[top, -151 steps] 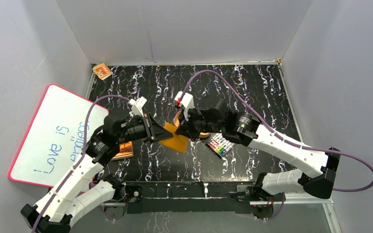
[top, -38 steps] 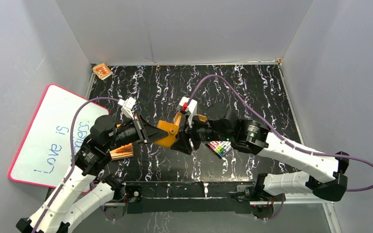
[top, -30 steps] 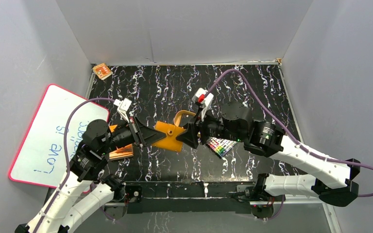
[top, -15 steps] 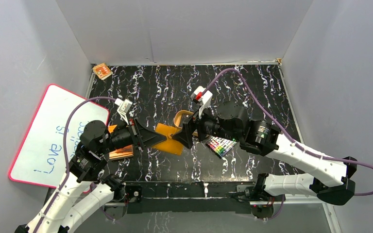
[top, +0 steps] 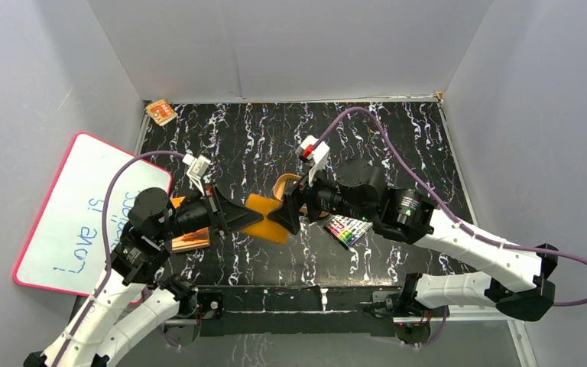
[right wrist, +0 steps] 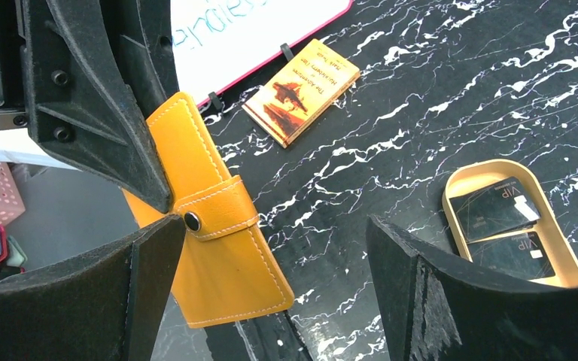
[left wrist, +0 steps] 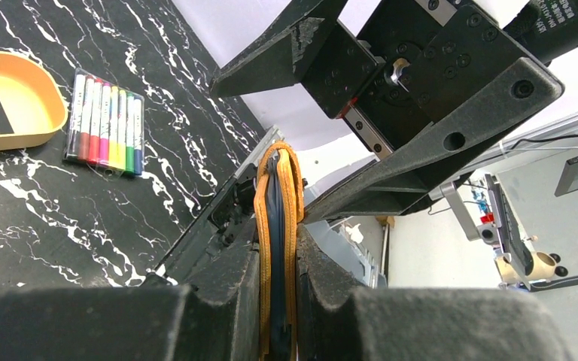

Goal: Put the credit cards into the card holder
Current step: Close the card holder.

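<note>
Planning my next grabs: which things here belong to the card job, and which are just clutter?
Job:
card holder, clamped in left gripper
two credit cards, lying in the tan tray

Clutter:
markers
booklet
whiteboard

Built from white shell links along the left arm (top: 95, 313) and right arm (top: 481, 248), with black round joints between. Trails a left purple cable (top: 107, 214) and a right purple cable (top: 359, 109). Ends in matte black, wedge-shaped fingers on the left pincer (top: 260, 218) and right pincer (top: 285, 215). Shows round screws (left wrist: 523, 89) in the right pincer's frame. Carries a white block (top: 315, 153) with a red patch, and possibly a tiny green lamp (top: 366, 220).
</note>
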`<state>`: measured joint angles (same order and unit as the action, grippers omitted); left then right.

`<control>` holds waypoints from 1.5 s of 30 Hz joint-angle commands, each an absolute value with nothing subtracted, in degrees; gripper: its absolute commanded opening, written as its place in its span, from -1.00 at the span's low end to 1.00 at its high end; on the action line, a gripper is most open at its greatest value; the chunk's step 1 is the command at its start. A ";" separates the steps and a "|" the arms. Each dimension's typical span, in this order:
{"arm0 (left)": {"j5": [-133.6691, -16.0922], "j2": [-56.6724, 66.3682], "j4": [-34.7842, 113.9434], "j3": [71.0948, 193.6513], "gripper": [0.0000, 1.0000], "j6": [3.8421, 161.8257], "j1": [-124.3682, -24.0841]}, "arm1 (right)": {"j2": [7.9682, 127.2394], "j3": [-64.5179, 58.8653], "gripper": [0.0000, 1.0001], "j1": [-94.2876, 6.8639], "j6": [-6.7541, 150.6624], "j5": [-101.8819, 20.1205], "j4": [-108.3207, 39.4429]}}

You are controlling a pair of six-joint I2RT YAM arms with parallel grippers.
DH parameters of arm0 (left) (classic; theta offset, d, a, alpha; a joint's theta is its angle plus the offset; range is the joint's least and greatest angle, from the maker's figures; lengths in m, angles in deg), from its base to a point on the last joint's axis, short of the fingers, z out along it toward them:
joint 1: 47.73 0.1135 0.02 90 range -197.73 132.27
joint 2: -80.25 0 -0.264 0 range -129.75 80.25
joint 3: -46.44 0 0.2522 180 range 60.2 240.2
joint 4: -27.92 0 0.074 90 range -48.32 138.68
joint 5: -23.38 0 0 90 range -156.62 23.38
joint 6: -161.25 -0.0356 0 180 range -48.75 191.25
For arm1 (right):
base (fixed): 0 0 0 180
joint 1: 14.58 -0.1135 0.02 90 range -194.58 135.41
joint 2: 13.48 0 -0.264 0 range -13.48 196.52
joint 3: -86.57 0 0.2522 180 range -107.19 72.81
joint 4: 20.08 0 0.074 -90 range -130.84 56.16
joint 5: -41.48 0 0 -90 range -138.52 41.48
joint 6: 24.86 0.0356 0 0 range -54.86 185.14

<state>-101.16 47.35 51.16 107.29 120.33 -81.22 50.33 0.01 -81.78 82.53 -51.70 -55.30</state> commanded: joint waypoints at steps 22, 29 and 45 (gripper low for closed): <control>-111.94 50.35 37.03 112.14 -1.00 117.38 -81.48 | 43.24 10.75 0.17 -79.05 95.51 -23.90 -29.21; -110.65 50.26 38.43 112.32 -1.00 116.45 -81.48 | 43.24 13.29 -0.64 -79.01 99.81 -21.29 -21.79; -87.31 56.29 39.39 109.19 0.66 121.12 -81.48 | 40.94 16.27 -1.00 -79.00 100.66 -36.23 -8.03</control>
<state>-93.32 54.67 45.87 111.40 117.80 -81.33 42.68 15.05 -79.07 99.90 -29.12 -21.57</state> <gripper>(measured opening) 0.825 0.225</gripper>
